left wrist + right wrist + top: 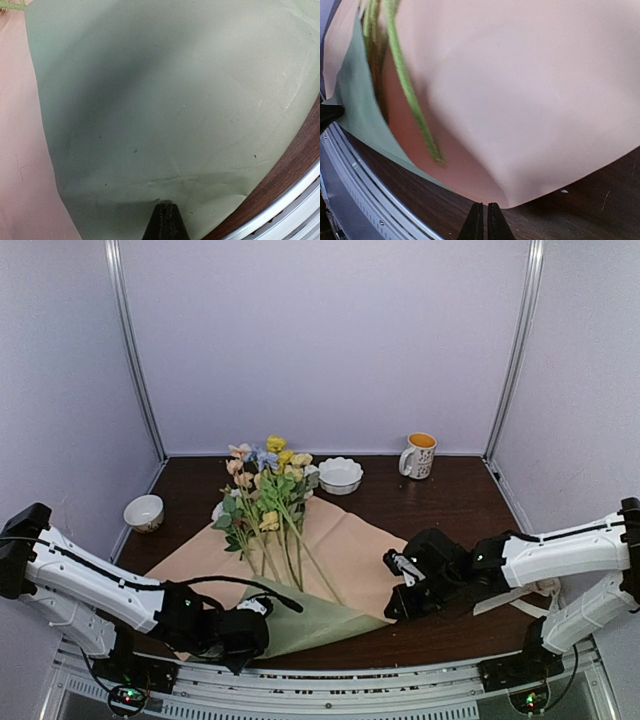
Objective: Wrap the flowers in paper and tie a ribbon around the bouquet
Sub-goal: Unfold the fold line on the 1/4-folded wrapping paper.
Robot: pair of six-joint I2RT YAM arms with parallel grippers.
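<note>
The flowers (265,475) lie as a loose bouquet on the paper (350,545), which is spread peach side up, stems (410,95) pointing toward me. A near corner is folded over, showing a sage-green flap (320,618). My left gripper (262,625) sits at that flap's left end. In the left wrist view it (165,206) is shut on the green paper (165,100), with creases running from its tip. My right gripper (395,608) is low over the table. Its jaws (485,206) stand all but shut, empty, just short of the paper's curled corner (535,90). A cream ribbon (497,602) lies partly hidden under the right arm.
A white scalloped bowl (340,475) and a mug (419,455) stand at the back. A small bowl (144,512) sits at the far left. The metal rail (330,680) runs along the table's near edge, close to both grippers. Walls close in three sides.
</note>
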